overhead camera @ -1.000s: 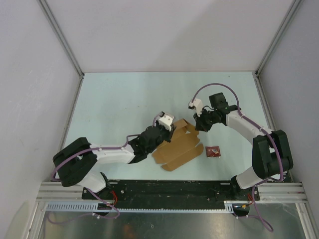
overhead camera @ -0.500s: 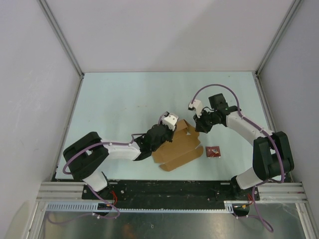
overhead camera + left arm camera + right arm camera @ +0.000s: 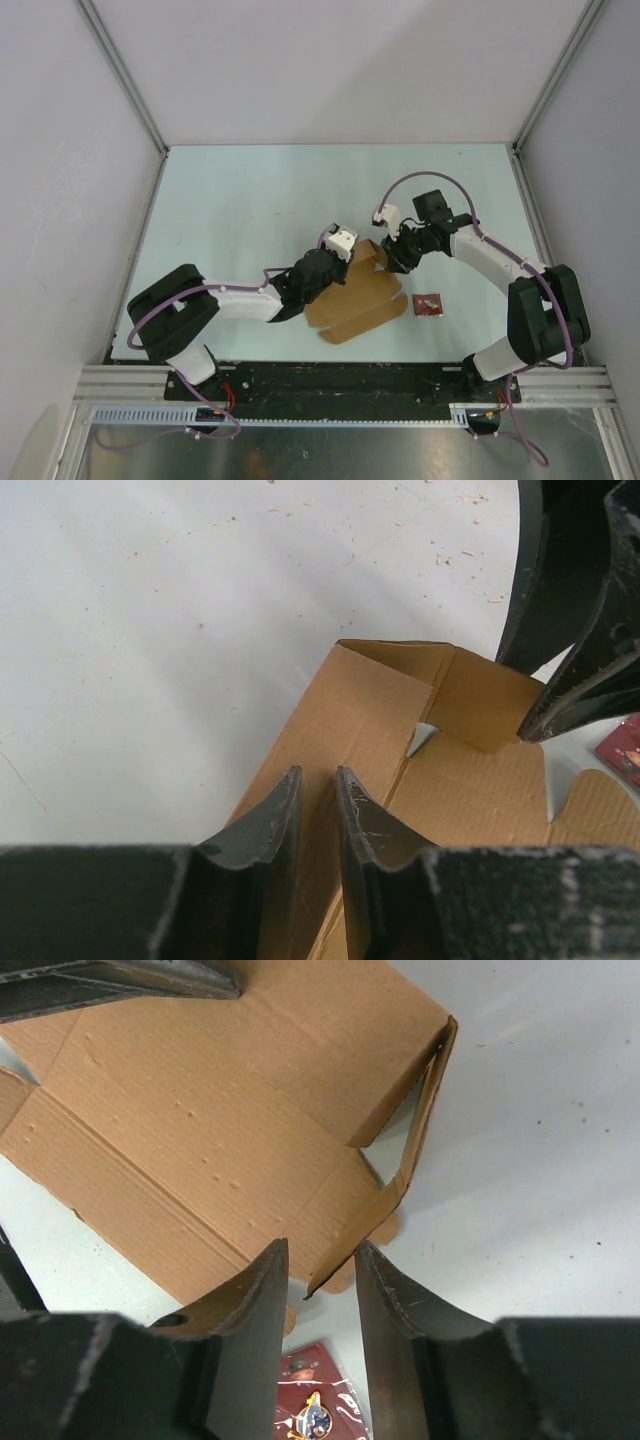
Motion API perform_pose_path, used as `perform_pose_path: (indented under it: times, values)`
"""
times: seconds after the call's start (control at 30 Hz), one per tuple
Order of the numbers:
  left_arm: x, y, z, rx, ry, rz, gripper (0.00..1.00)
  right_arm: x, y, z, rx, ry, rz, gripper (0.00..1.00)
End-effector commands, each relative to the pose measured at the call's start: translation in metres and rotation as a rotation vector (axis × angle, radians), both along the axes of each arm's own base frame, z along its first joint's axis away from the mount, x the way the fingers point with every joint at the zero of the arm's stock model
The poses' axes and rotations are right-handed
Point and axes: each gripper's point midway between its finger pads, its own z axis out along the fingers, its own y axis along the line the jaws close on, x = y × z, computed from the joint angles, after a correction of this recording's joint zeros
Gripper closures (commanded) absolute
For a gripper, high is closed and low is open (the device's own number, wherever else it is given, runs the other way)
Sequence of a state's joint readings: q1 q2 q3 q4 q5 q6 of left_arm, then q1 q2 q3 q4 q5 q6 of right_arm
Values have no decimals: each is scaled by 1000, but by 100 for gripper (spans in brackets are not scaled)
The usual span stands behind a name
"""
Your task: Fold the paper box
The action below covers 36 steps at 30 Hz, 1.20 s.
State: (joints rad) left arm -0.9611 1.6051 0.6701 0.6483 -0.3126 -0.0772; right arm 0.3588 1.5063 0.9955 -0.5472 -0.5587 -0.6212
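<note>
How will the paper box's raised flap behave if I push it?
The raised flap likely hinges at its crease; the corrugated board looks stiff. The thin paper box is probably light and may slide on the smooth table.

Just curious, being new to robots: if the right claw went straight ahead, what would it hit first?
Probably the paper box: its raised flap edge sits in the gap of the open right gripper; depth is unclear.
</note>
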Motion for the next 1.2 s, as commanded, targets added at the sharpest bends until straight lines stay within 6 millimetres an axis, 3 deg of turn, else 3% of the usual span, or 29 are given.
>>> perform_pose_path:
  times: [0.0, 0.6, 1.17]
  values:
    - [10, -2, 7, -2, -23, 13, 75, -7, 7, 12, 40, -15, 35, 61]
    - [9, -6, 0, 4, -8, 1, 76, -23, 27, 6, 81, 18, 148, 61]
    - [6, -9, -2, -7, 7, -19, 76, -16, 38, -9, 80, 13, 177, 63]
